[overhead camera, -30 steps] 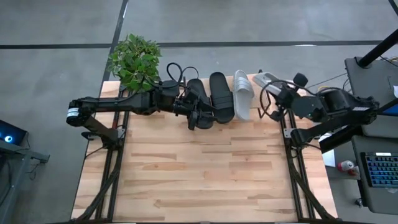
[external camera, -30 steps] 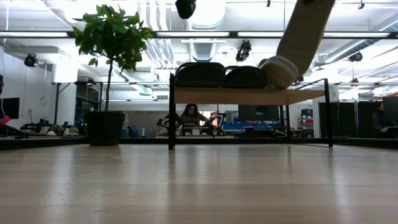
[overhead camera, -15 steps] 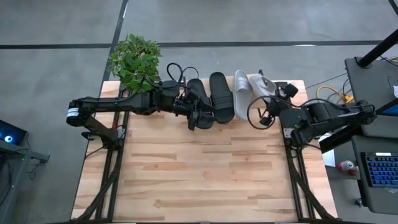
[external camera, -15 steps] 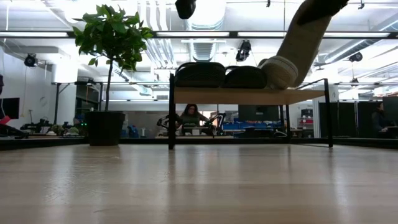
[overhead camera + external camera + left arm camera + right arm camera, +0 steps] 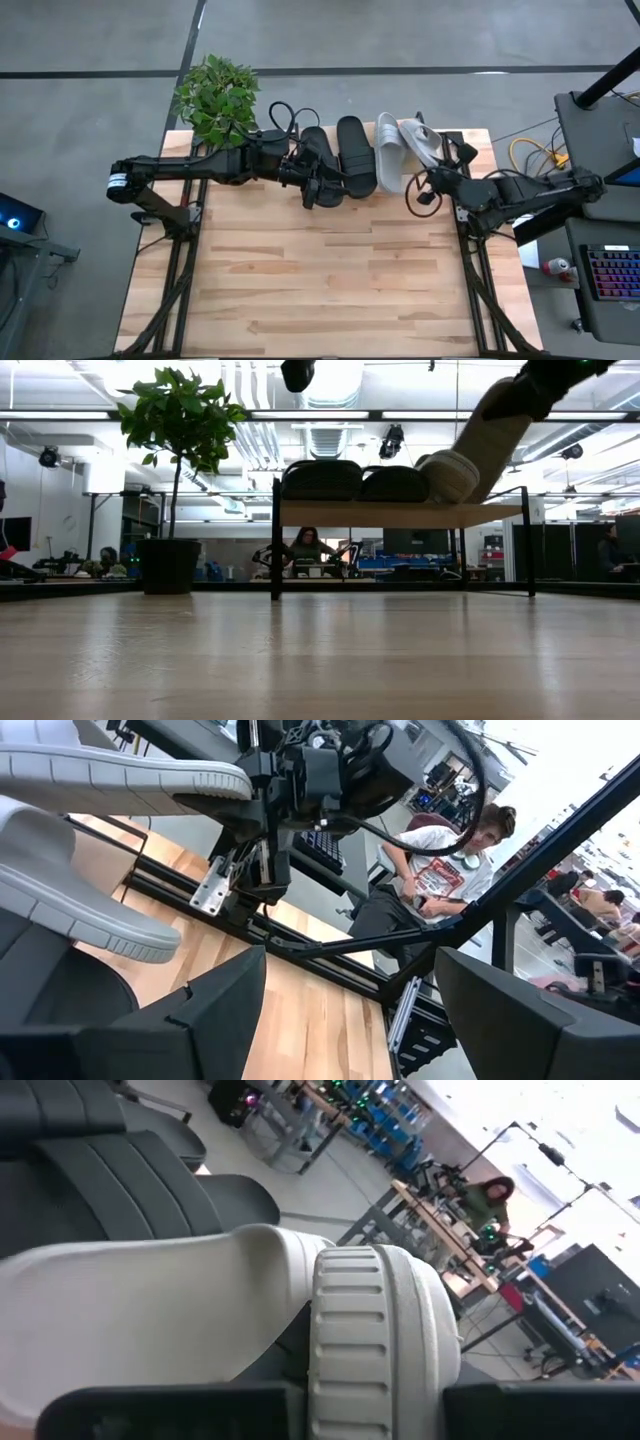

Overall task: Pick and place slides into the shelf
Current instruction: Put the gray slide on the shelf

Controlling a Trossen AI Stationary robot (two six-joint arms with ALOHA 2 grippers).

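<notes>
From above, three slides lie side by side on the shelf (image 5: 470, 135), long axes running front to back, while the right gripper (image 5: 440, 160), clamped on the fourth grey slide (image 5: 420, 140), holds it tilted over the free right-end slot. At table height that slide (image 5: 490, 435) slants above the plank beside the placed grey slide (image 5: 450, 473); the left gripper (image 5: 350, 1010), fingers wide and empty, waits by the black slides (image 5: 340, 155)

The high camera looked straight down on the whole bench (image 5: 320, 280); the low one sat at its surface, facing level towards the shelf (image 5: 400, 513) at the far edge (both shared it); each wrist camera peered close past the slides (image 5: 200, 1310) into the room.
</notes>
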